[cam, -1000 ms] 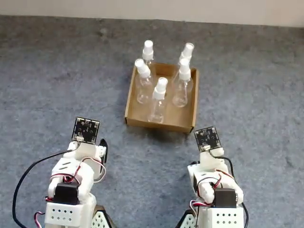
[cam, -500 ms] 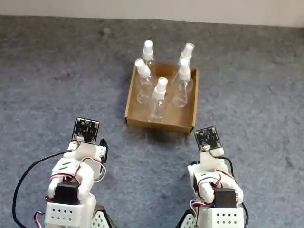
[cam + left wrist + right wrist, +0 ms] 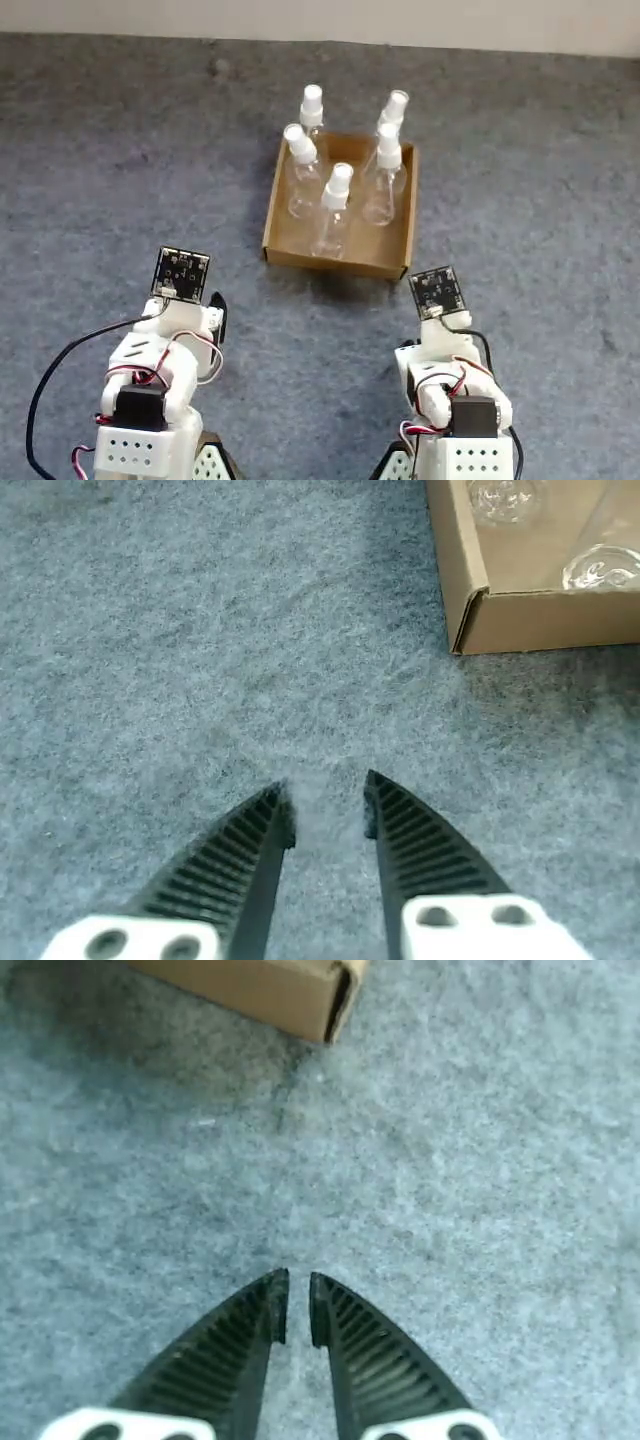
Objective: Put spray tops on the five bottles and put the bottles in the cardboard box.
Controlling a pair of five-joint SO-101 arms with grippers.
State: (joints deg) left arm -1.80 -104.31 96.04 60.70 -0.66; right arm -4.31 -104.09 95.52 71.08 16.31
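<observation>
High view: fixed overhead on the robot's side of the cardboard box (image 3: 335, 258), looking down on it from well apart.
Left wrist view: close over the carpet (image 3: 200, 630), facing the box's near left corner.
Right wrist view: likewise, facing its near right corner.
Shared: the box's near wall.

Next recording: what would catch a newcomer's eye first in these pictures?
Five clear bottles, each with a white spray top, stand together in the cardboard box at the far middle of the grey carpet. Nearer the camera, the left tool and the right tool hang just above the carpet, short of the box, each holding nothing.
</observation>
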